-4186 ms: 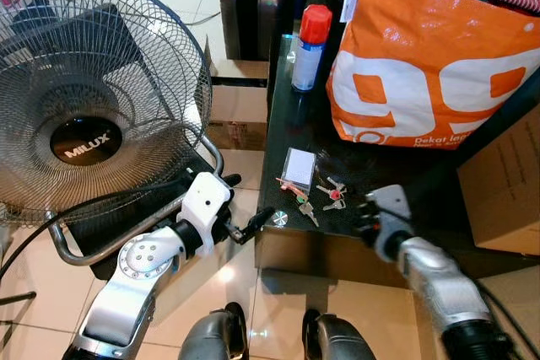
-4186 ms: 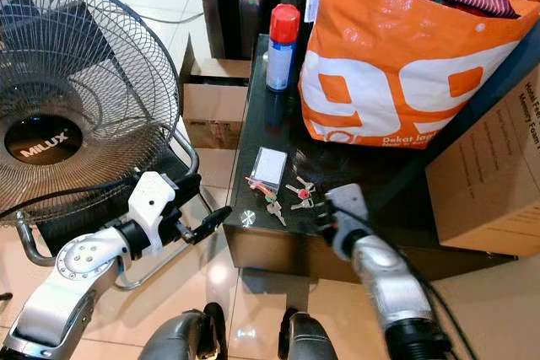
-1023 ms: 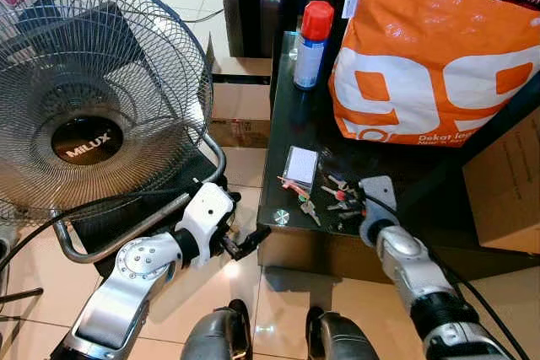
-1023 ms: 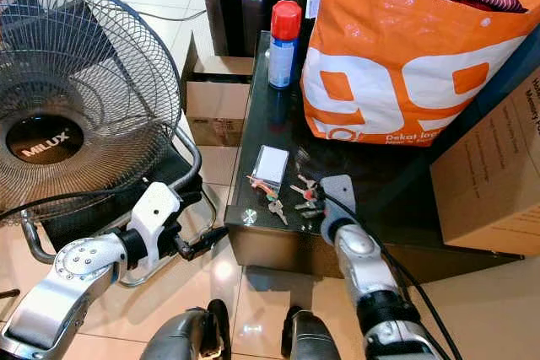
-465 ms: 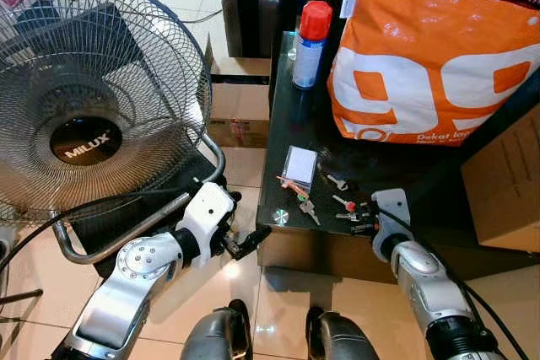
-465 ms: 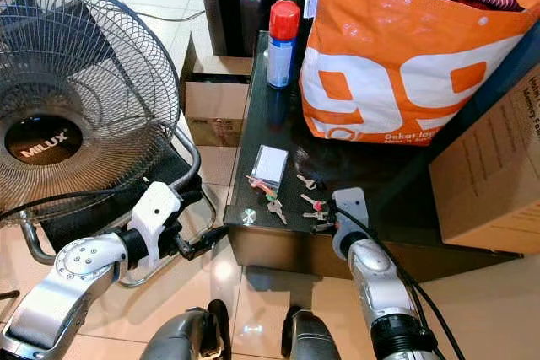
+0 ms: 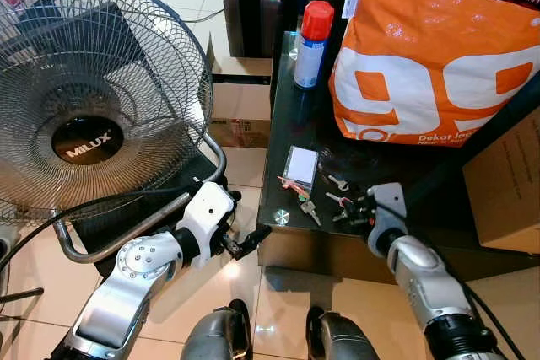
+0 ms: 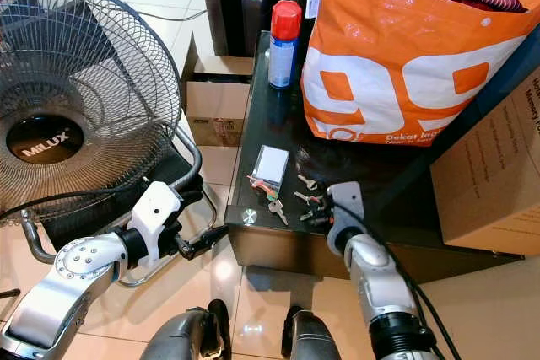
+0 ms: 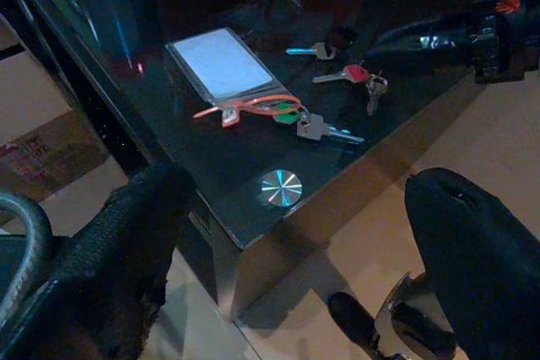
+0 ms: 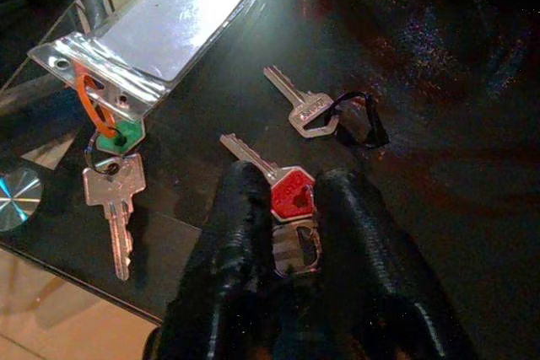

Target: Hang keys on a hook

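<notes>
Pinching keys (image 10: 292, 200), right end effector (image 10: 288, 208).

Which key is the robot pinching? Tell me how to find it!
Find the big orange bag on the dark glass table. Near the table's front edge, three sets of keys lie beside a clear card sleeve. The right gripper pinches the red-headed key; the others are green-tagged or plain silver.

Orange bag (image 7: 434, 56) behind; bare tabletop (image 7: 291, 120) beside.
</notes>
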Controlling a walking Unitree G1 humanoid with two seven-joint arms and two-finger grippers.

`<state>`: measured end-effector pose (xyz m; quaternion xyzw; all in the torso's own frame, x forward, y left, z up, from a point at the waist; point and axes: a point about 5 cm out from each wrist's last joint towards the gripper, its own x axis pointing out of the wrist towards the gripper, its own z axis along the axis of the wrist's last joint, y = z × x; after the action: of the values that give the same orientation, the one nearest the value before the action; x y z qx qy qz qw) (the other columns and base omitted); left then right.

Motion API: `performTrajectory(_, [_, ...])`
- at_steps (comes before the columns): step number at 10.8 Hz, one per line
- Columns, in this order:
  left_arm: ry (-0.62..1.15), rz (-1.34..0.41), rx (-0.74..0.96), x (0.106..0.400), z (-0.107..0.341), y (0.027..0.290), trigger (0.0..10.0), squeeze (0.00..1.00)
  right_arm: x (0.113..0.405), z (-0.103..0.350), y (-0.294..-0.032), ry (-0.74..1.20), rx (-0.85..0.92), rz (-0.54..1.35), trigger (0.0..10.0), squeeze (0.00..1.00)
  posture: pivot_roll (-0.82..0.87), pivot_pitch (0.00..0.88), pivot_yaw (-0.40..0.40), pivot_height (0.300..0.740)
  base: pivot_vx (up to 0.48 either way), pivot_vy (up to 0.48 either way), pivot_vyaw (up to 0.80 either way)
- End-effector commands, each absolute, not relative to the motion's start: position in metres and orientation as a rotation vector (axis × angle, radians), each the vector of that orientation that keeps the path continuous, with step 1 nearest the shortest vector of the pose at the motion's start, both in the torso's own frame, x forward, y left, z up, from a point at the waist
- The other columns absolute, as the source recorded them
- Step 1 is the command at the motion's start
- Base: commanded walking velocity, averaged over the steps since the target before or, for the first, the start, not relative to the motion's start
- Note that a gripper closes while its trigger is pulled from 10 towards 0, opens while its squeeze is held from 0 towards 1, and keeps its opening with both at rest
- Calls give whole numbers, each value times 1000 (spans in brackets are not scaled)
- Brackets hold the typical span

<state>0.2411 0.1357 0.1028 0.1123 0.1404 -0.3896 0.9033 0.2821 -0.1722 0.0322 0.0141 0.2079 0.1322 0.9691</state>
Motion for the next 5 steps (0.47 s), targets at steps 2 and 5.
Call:
performTrajectory(2, [299,-834,227,239,101,133,10000,0,276,25,-182,468,57,260,10000,1000,-66,223,28,740,0,0,0])
performTrajectory(5, [302,-845,228,238,101,132,10000,0,280,20,-181,502,59,258,10000,0,-60,220,31,740,0,0,0])
